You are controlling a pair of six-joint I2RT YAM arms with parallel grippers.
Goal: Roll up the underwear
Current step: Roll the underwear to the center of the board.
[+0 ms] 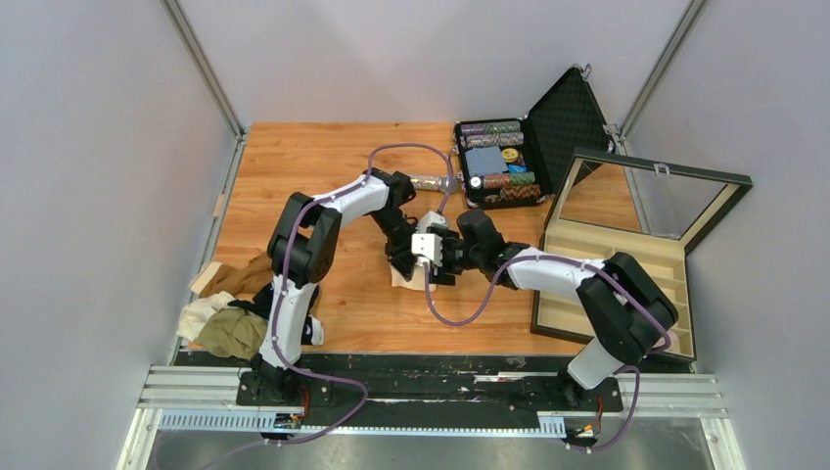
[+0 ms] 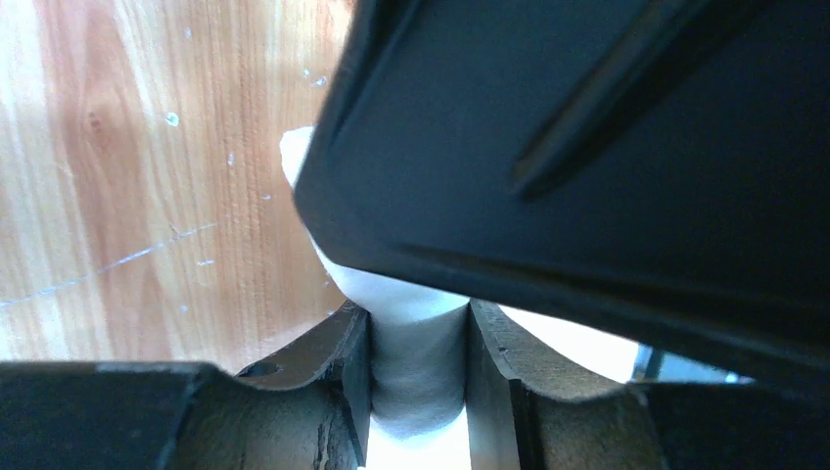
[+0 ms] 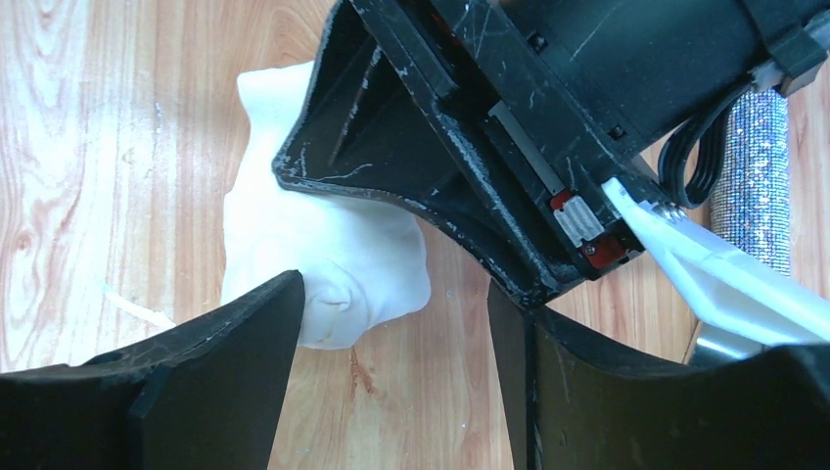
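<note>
A cream-beige underwear lies bunched on the wooden table at its middle. My left gripper is shut on a fold of it, with the cloth pinched between the fingers. My right gripper is open right beside it, its jaws standing over the cloth's edge and bare wood. In the right wrist view the right gripper holds nothing, and the left gripper's black body covers part of the cloth. More underwear is piled at the table's left edge: brown, white, olive-green.
A glittery silver microphone lies just behind the grippers and shows in the right wrist view. An open black case of poker chips stands at the back right. An open wooden box with a glass lid stands on the right.
</note>
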